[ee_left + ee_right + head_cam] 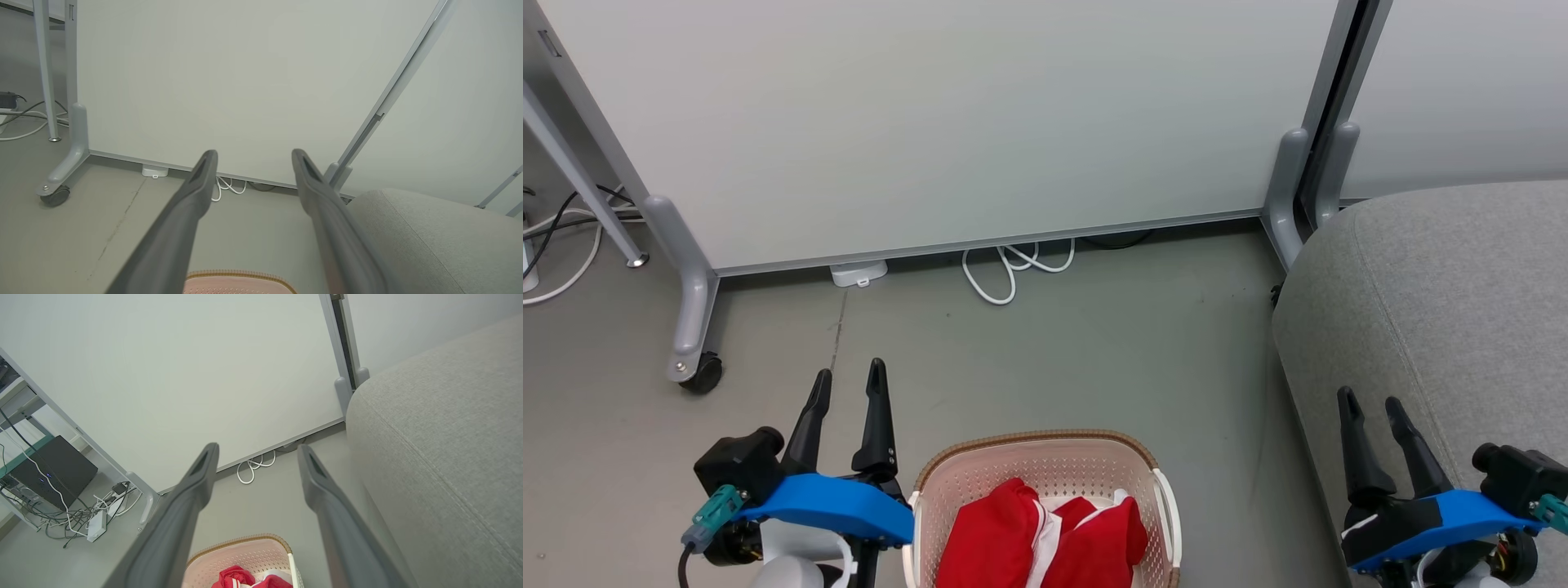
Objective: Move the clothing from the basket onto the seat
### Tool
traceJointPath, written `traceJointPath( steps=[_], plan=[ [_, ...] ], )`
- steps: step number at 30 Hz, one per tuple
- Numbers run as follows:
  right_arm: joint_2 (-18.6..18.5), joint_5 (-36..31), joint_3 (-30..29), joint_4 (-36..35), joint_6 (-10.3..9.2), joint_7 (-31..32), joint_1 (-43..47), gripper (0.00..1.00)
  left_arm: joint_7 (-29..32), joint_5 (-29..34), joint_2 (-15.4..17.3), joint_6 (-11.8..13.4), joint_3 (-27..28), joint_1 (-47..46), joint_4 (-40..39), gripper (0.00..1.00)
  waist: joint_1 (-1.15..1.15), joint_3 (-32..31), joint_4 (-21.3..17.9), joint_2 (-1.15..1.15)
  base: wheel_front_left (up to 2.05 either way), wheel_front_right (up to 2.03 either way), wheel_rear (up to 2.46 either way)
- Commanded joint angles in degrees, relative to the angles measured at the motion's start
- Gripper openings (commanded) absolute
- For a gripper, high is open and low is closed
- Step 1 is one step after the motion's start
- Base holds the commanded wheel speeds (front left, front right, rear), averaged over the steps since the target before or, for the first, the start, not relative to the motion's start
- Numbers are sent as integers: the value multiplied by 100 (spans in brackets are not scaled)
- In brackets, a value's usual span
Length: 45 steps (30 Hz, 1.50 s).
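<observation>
below, clothing (992,539) and basket (1045,467) are cut off; left and right jaws spread.

Two red garments (992,535) (1104,545), one basket (1029,438), one seat (1437,302), two end effectors (848,376) (1372,400)

Perforated plastic basket (980,478), soft cloth clothing (996,543), matt fabric seat (1437,310)

Basket (1045,438) stands on grey floor (1094,351), bottom centre. Red clothing (1013,543) with white trim lies heaped inside. Left claw (849,371) just left of the basket, fingers parted, empty. Right claw (1370,398) shows against the grey seat (1445,310), fingers parted, empty. White partition panel (931,122) behind; looped white cable (1013,268) at its base.
</observation>
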Motion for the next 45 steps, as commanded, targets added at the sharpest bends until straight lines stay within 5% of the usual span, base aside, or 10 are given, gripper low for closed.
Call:
traceJointPath(
  steps=[1,45],
  plan=[
    [-48,-147,-28,-30,10,-31,-69,100,-51,122,32,4,-33,-145,-8,100,0,2,5,0,0,0,0],
    [-63,-2168,96,-12,10,-390,-25,100,-548,1505,34,244,-311,-261,395,100,0,31,43,0,0,0,0]
  ],
)
